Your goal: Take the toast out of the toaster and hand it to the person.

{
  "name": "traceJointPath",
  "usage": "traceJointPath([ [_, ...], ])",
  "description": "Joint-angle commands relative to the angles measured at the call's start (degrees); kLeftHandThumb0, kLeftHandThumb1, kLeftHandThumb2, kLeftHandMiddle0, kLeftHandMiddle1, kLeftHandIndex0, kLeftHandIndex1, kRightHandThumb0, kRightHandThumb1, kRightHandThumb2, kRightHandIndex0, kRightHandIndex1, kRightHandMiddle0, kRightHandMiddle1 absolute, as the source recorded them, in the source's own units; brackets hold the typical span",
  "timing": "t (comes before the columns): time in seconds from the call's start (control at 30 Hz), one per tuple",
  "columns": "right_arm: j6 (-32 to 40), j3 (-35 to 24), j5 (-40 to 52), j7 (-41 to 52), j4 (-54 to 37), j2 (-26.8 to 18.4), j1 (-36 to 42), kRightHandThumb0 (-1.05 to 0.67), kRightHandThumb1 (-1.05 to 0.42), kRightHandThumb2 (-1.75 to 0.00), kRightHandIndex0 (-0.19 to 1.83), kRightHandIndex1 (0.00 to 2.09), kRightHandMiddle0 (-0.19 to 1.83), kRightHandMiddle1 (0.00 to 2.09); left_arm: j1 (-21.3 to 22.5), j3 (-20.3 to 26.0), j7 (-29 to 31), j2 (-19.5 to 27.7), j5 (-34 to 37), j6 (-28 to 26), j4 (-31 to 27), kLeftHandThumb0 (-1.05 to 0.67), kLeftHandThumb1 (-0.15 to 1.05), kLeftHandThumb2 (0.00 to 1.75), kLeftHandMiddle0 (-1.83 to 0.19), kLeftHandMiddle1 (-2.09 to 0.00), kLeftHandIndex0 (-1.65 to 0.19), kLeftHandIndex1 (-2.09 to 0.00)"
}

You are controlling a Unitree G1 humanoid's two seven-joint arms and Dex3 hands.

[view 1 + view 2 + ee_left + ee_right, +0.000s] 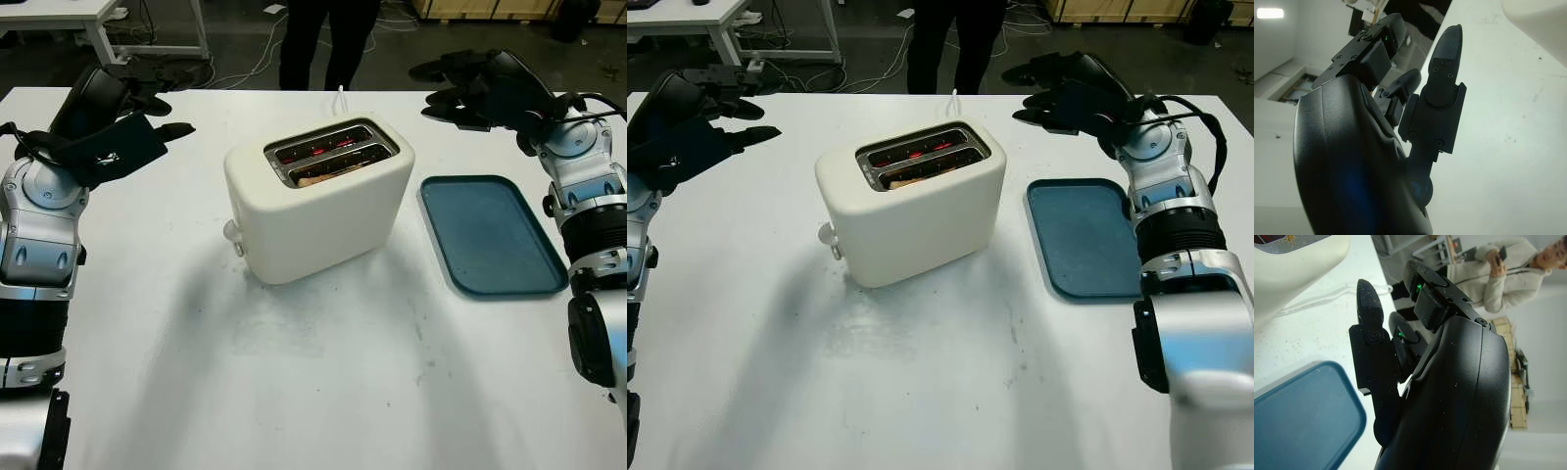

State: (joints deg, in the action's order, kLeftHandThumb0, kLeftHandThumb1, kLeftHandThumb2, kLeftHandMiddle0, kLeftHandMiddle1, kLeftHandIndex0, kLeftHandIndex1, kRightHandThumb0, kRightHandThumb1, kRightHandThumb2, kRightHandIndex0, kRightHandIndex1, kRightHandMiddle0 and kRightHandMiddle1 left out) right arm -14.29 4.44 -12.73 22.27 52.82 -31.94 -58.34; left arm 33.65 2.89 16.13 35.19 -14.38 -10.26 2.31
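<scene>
Left eye view, toast [315,179]: brownish slice sitting low in the nearer slot of the toaster, top edge just visible below the slot rim.
Toaster [318,201]: cream two-slot body, mid-table, standing upright; heating elements glow red in the far slot; lever knob [232,233] on the end facing the left arm; white cord [341,99] runs off the far side.
Tray [490,233]: dark blue, flat on the table, just beside the toaster on the right-arm side, not touching it.
Left hand [110,142]: open, holding nothing, raised above the table's far left area, well apart from the toaster.
Right hand [468,93]: open, holding nothing, raised beyond the tray's far end, apart from the toaster.
Table [323,372]: white, scuffed in front of the toaster.
Person [328,39]: dark trousers, standing at the far table edge behind the toaster.
</scene>
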Motion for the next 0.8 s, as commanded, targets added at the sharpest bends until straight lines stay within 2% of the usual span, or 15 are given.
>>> traceJointPath([
  [0.0, -0.1, 0.1, -0.1, 0.0, -0.2, -0.4, 0.6, -0.34, -0.92, -0.15, 0.75, 0.01, 0.69, 0.01, 0.6, -0.2, -0.3, 0.0, -0.3, 0.8, 0.3, -0.49, 0.92, 0.08, -0.51, -0.64, -0.71, -0.06],
  [0.77, 0.9, 0.0, 0.2, 0.1, -0.6, -0.4, 0.6, -0.35, -0.92, -0.15, 0.73, 0.0, 0.67, 0.0, 0.6, 0.0, 0.1, 0.2, -0.2, 0.2, -0.2, -0.46, 0.92, 0.07, -0.5, -0.63, -0.71, -0.04],
])
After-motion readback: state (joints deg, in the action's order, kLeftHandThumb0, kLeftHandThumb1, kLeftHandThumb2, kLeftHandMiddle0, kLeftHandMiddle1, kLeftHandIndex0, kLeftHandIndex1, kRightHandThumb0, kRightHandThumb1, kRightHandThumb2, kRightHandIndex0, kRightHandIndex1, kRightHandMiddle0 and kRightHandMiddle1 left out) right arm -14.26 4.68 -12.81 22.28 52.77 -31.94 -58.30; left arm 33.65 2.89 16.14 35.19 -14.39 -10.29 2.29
